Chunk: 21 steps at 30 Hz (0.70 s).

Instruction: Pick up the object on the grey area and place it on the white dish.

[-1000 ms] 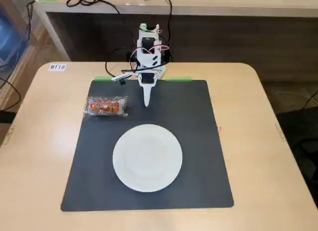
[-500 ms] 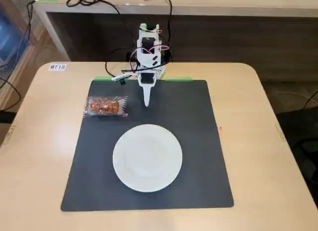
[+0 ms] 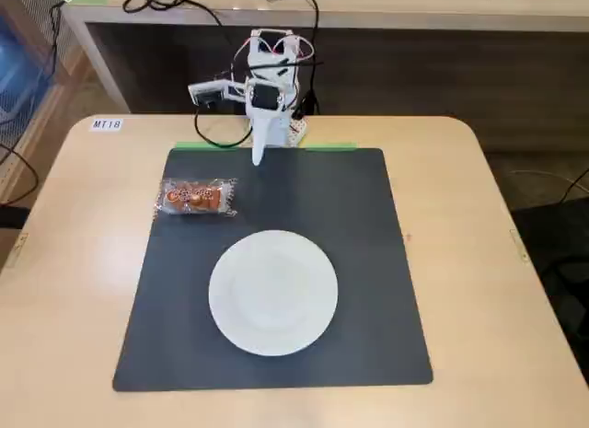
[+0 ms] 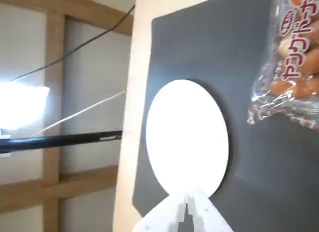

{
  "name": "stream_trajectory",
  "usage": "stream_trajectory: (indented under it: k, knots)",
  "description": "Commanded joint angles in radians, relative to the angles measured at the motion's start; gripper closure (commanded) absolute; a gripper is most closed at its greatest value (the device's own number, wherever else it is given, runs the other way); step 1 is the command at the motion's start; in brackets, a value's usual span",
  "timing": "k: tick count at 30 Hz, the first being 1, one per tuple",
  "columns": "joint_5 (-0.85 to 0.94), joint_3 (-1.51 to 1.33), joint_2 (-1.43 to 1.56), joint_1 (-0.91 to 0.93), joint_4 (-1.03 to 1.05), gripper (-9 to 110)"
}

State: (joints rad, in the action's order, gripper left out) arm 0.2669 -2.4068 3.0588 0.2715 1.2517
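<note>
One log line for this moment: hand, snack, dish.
hand: shut, empty, above mat's far edge | snack: on mat's left edge, untouched | white dish: empty, mid-mat | phase: pre-grasp

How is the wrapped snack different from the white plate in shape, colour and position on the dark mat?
The snack is small and rectangular; the plate is round and much larger. The snack shows orange-brown contents through a clear printed wrapper, while the plate is plain white. In the fixed view the snack lies at the left edge of the mat, slightly overhanging it, while the plate sits near the middle. Both lie flat on the mat, untouched.
</note>
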Motion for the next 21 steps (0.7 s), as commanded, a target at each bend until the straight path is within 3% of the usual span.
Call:
stream_trajectory:
  k: [1, 6, 21]
  knots:
    - [0.057, 0.227, -0.207, 0.080, 0.097, 102]
    - [0.087, 0.385, -0.440, 0.179, 0.221, 102]
    - [0.195, 0.471, -0.841, 0.348, 0.290, 101]
